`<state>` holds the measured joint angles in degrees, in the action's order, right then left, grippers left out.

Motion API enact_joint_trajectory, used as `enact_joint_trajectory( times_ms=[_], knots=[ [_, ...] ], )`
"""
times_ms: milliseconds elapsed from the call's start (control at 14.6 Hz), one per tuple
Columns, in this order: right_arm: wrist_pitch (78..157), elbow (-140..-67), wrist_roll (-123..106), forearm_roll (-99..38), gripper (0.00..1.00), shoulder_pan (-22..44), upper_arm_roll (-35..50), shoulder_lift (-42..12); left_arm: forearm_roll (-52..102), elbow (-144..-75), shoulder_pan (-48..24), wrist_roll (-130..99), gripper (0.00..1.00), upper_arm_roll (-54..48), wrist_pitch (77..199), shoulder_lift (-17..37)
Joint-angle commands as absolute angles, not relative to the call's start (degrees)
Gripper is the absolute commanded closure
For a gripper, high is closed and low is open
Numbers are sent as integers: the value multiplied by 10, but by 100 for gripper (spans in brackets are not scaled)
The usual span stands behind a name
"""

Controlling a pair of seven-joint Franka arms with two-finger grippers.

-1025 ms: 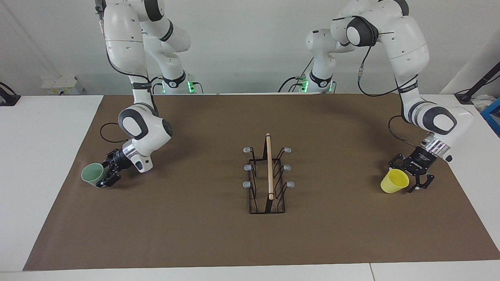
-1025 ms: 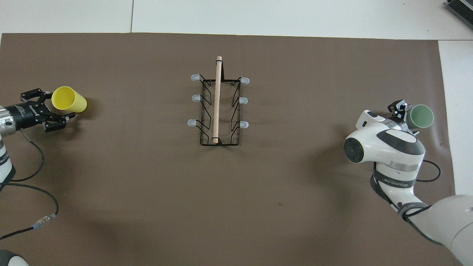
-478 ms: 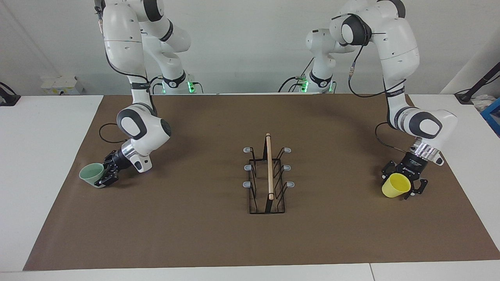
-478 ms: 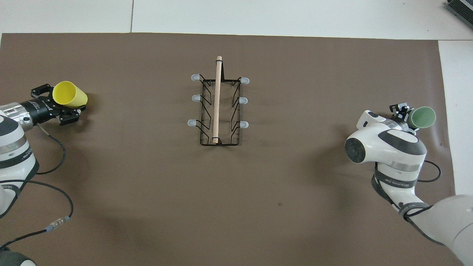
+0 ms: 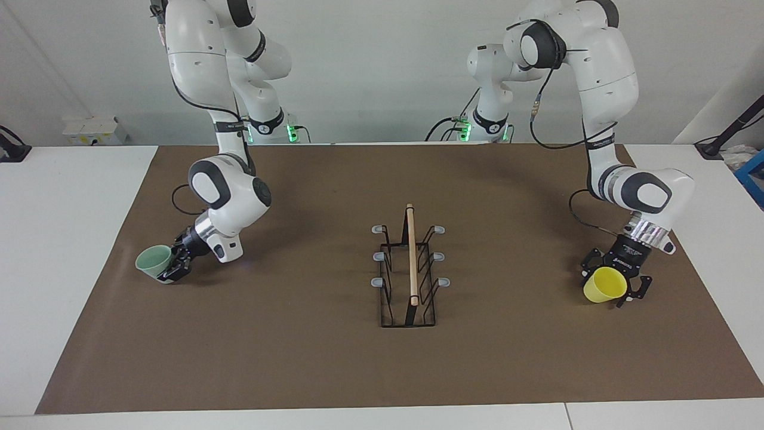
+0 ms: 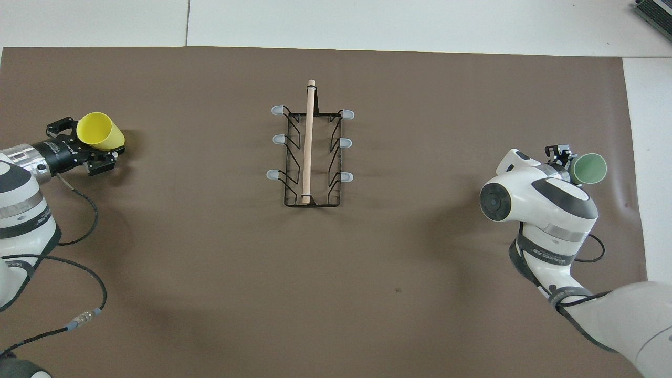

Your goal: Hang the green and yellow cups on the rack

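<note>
In the facing view, my right gripper is closed on the mint green cup, tilted, low over the brown mat at the right arm's end; my left gripper is open around the yellow cup at the left arm's end. The rack stands between them, well apart from both. I judge that a smooth tapered cup may slip, or its rim may miss a grey-tipped peg. In the overhead view, the yellow cup sits between my left gripper's fingers, and the green cup is at my right gripper. White writing on the left gripper's body is too small to read.
</note>
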<state>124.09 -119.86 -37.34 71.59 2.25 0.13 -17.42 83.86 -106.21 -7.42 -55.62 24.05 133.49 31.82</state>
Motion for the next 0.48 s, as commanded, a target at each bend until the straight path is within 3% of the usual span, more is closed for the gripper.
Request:
enact_joint_trajectory(
  times_ms=[0,68,137,410],
  knots=[
    [1229,-1202,-433,596,89,29,6,-121,850,-1076,-90,-549,57,229,1386,301],
    [1218,-1195,-448,552,90,32,7,-113,849,-1075,-97,-545,83,229,1398,300],
    [1195,-1183,-459,503,91,39,13,-102,847,-1070,-101,-546,100,229,1414,296],
    [1134,-1146,-461,342,98,73,32,-63,818,-1010,-102,-551,100,221,1437,296]
  ],
)
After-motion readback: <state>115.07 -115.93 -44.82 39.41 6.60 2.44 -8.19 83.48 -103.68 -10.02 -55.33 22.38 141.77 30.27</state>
